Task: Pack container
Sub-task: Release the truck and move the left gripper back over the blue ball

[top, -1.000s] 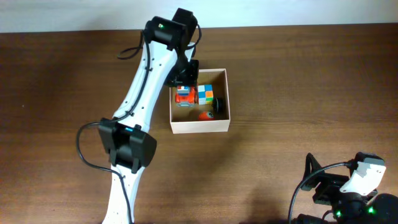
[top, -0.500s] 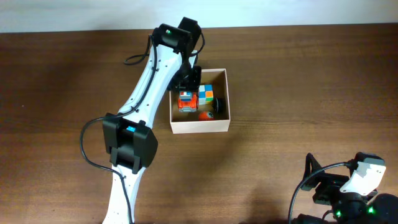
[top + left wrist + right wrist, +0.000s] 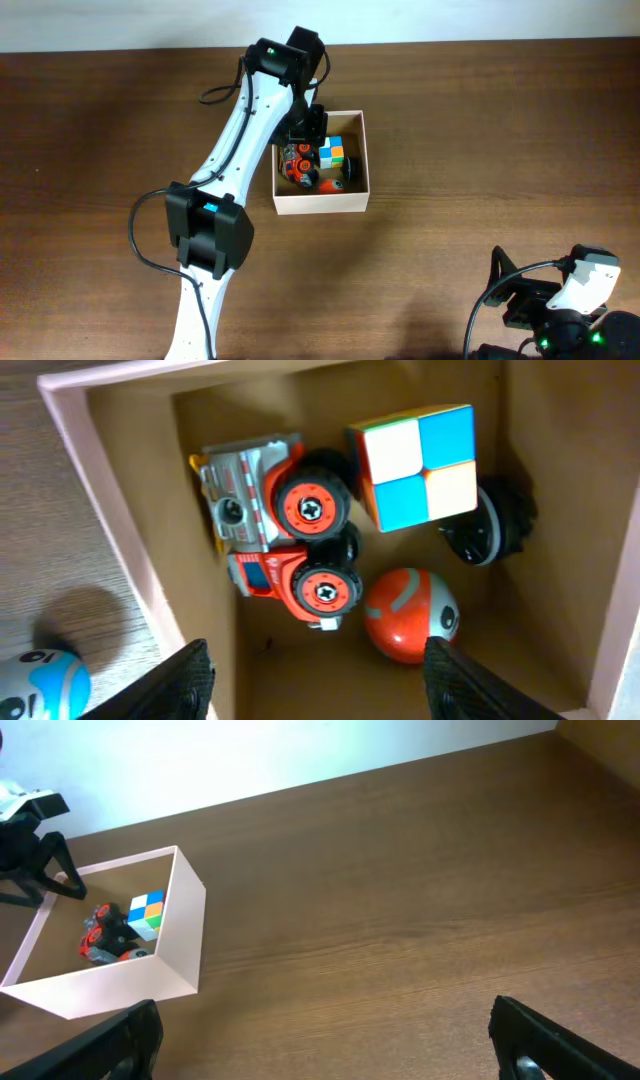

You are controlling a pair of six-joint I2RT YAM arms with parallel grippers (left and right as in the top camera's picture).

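Observation:
The container (image 3: 322,203) is a square cream-walled box with a tan floor at the table's middle back. In it lie an orange and grey toy truck (image 3: 275,525) tipped on its side, a colour cube (image 3: 420,465), a red ball (image 3: 410,615) and a black round piece (image 3: 490,525). My left gripper (image 3: 320,690) hangs open and empty above the box's left half, with the truck below it. My right gripper (image 3: 325,1040) is open and empty above bare table at the front right, far from the container (image 3: 110,985).
A blue and white ball (image 3: 35,685) lies on the table just outside the container's left wall, hidden under my left arm in the overhead view. The wooden table ends at a pale wall at the back.
My left gripper moved slightly down over the box, then opened. The toy truck left its fingers and now lies on its side on the container floor. The right arm has not moved.

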